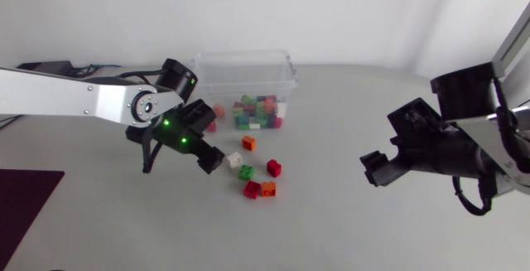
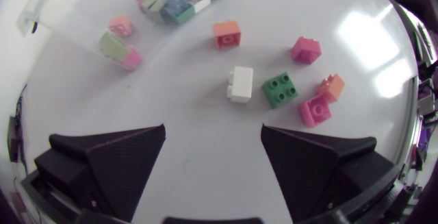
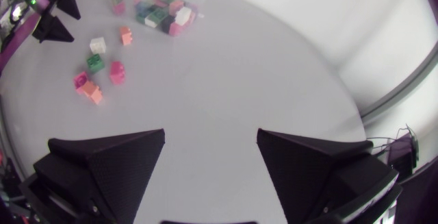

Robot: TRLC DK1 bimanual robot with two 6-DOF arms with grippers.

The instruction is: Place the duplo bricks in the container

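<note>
The left gripper [image 2: 213,126] is over the tabletop [image 1: 348,229]. Its two black fingers are wide apart, and only bare tabletop shows between them. The left arm [image 1: 74,97] comes in from the side as a long silver bar. Its black wrist has small green lights and bends down toward the bricks.

The white brick [image 2: 240,84] lies just ahead of this gripper, not touching it. The green brick [image 2: 280,90] sits just beside the white one, with its four round bumps up. Beside the green brick is a pair [image 1: 260,190], one red and one orange, and the two touch. The red brick [image 1: 273,167] lies alone near the green one. The orange brick [image 1: 249,143] lies past the white one, close to the container.

The right gripper [image 3: 211,131] is well apart from all the bricks. Its fingers are wide apart too, with bare tabletop between them. The right arm [image 1: 489,130] is bent at the side, and its gripper points toward the middle.

Farthest back stands the container [image 1: 244,55], a clear box. A heap [image 1: 258,112] of bricks in many colours lies inside it. Two more pinkish bricks [image 2: 121,25] show through its wall, apart from the heap.
</note>
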